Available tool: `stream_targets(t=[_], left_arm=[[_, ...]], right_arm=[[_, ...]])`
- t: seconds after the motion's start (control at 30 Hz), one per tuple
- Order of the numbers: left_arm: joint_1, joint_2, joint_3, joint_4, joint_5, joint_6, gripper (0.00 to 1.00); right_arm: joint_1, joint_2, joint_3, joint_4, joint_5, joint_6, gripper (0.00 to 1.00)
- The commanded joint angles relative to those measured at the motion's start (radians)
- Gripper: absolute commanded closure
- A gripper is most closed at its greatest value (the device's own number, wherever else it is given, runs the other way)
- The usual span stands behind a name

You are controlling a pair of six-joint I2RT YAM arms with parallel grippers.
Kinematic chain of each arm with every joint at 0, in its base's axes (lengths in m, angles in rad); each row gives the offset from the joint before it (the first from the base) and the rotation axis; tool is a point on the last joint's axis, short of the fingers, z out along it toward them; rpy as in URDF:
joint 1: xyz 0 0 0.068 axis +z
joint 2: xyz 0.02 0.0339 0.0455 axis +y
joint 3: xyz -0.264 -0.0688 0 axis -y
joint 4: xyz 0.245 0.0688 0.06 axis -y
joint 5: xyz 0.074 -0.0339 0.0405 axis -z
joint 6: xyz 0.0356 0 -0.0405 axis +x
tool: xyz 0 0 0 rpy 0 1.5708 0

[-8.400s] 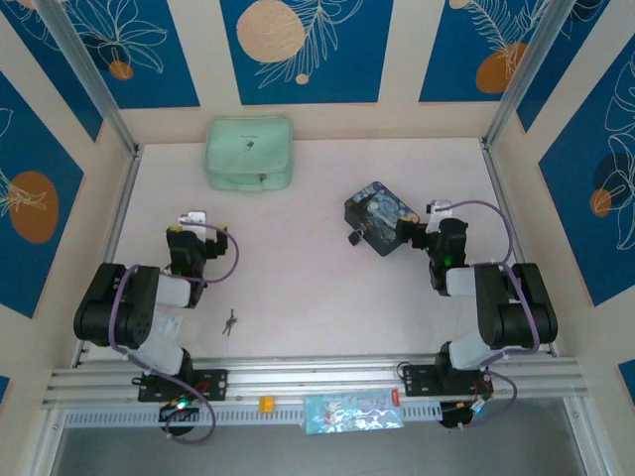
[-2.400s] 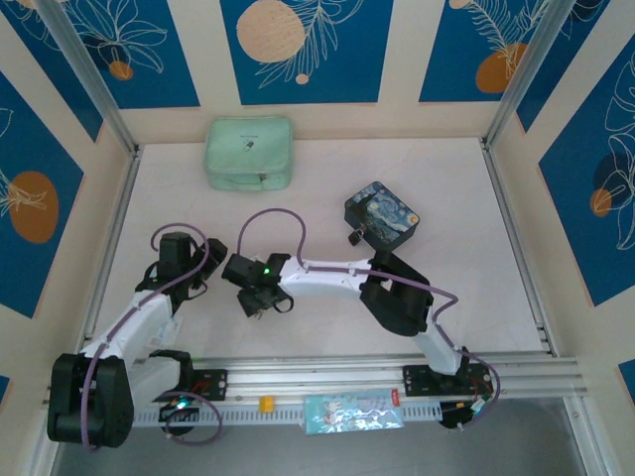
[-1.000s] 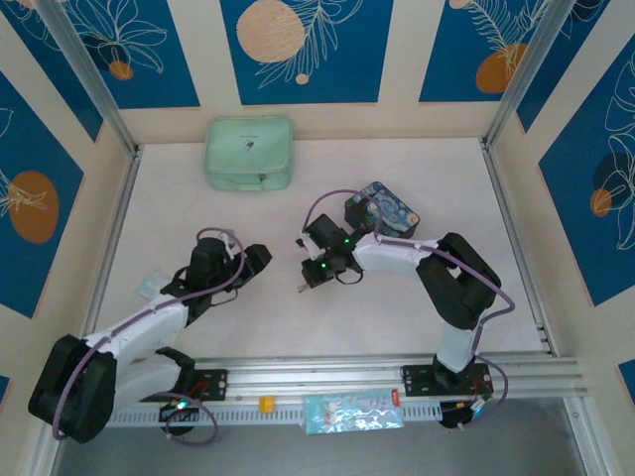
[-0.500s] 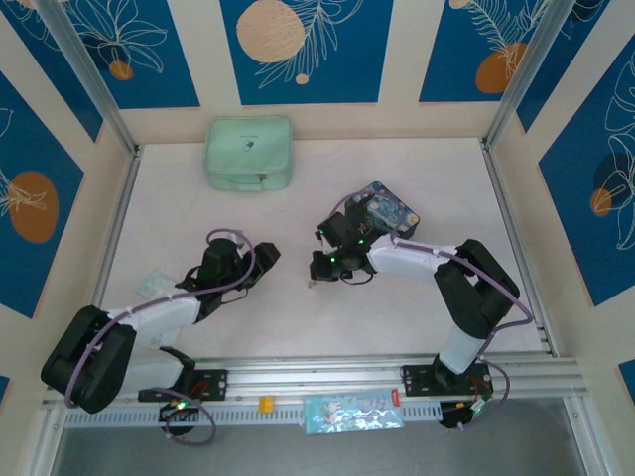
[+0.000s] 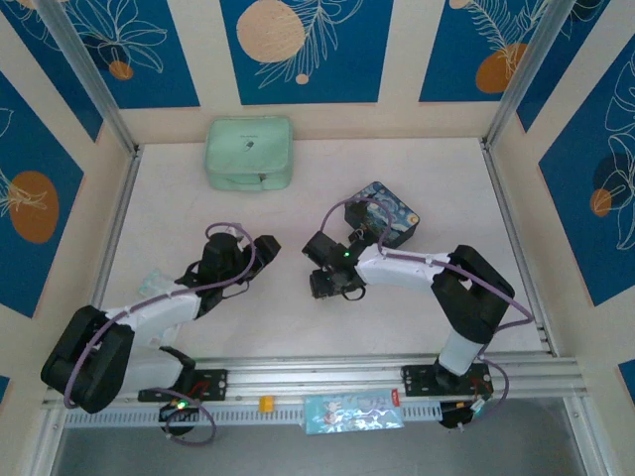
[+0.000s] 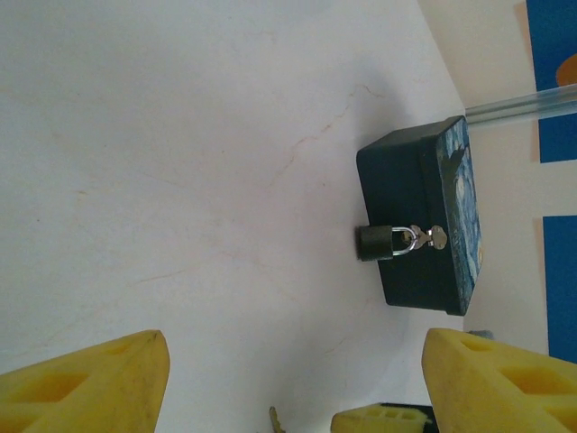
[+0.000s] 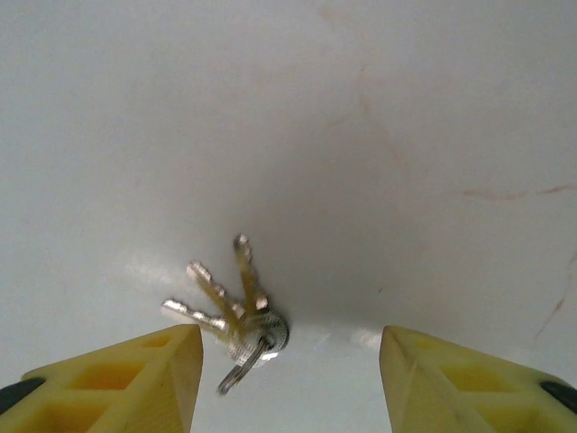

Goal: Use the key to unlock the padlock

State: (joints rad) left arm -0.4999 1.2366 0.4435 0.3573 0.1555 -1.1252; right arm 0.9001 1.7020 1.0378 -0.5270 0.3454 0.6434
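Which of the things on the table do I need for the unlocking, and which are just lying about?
For the job:
- padlock, hanging on the tin box
- key bunch, lying loose between the right jaws

Lying about:
- mint-green pouch
- small pale packet

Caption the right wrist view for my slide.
Right tool, open, poised over the key bunch lying loose on the white table.

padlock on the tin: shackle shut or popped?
Looks shut. In the left wrist view the padlock has its shackle seated in the dark body as a closed loop, hooked through the latch of the tin box.
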Motion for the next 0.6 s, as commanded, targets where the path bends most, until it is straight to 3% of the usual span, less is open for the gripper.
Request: stream_targets(t=[0.0,0.3,0.43,0.57], left_arm=[[-0.008,-0.020,0.022,-0.028,-0.023,0.015,0.26],[-0.008,-0.069,0.012,-0.071,-0.065,0.022,0.26],[-0.009,-0.087,0.005,-0.084,-0.080,0.023,0.26],[-0.006,-0.105,0.000,-0.096,-0.092,0.024,0.25]], right_arm=[[0.014,0.047,0.032,-0.055,0.053,-0.003,0.47],[0.047,0.160,0.091,-0.113,0.067,0.066,0.54],[0.059,0.212,0.095,-0.154,0.062,0.086,0.70],[0.057,0.216,0.063,-0.131,0.035,0.097,0.77]])
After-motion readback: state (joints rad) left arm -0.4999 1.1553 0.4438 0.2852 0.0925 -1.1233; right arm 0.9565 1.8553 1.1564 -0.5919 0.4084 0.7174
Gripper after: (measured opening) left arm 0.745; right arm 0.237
